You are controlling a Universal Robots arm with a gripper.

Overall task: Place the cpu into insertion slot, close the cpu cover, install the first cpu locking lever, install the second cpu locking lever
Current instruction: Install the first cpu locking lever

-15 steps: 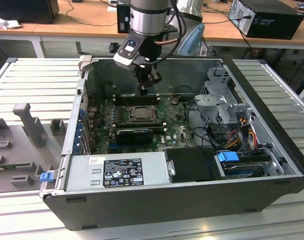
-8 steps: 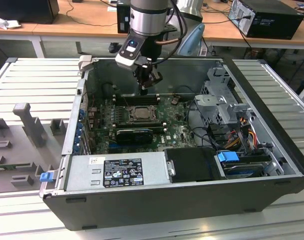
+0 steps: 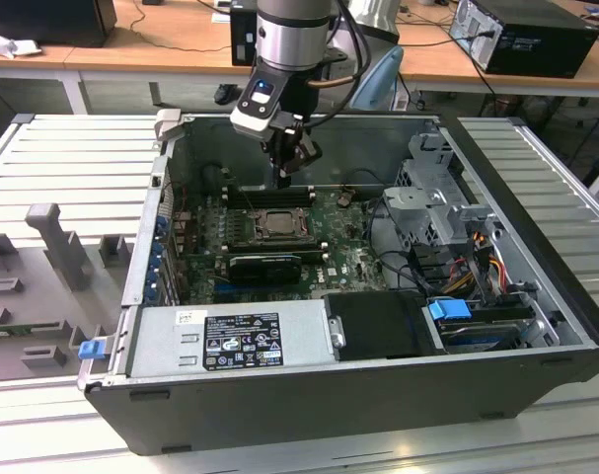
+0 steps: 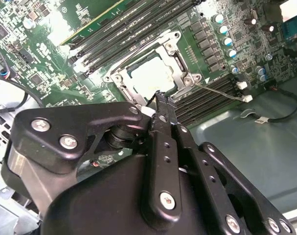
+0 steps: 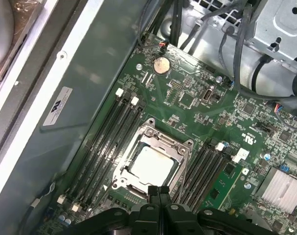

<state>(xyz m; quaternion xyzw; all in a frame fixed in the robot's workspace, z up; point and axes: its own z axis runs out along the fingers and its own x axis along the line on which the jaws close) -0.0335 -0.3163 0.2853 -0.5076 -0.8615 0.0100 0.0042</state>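
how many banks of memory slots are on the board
2. One bank runs along one side of the cpu, the other along the opposite side. The gripper covers some of the board, so more may be hidden.

Open room over the cpu cover (image 5: 168, 138) for my gripper (image 5: 157, 190), memory slots (image 5: 109, 137) flanking, cables (image 3: 477, 267) crowding the exterior view's right

Computer case (image 3: 378, 400): motherboard (image 3: 350, 259) on its floor. Cpu (image 5: 150, 164) sits mid-board, inside the opening of the cpu cover (image 5: 164, 139). Memory slots (image 5: 106, 142) flank the cover on two sides. Power supply (image 3: 230, 341) lies along the case's edge nearest the exterior camera. Drive cage (image 3: 427, 212) is at the exterior view's right end.
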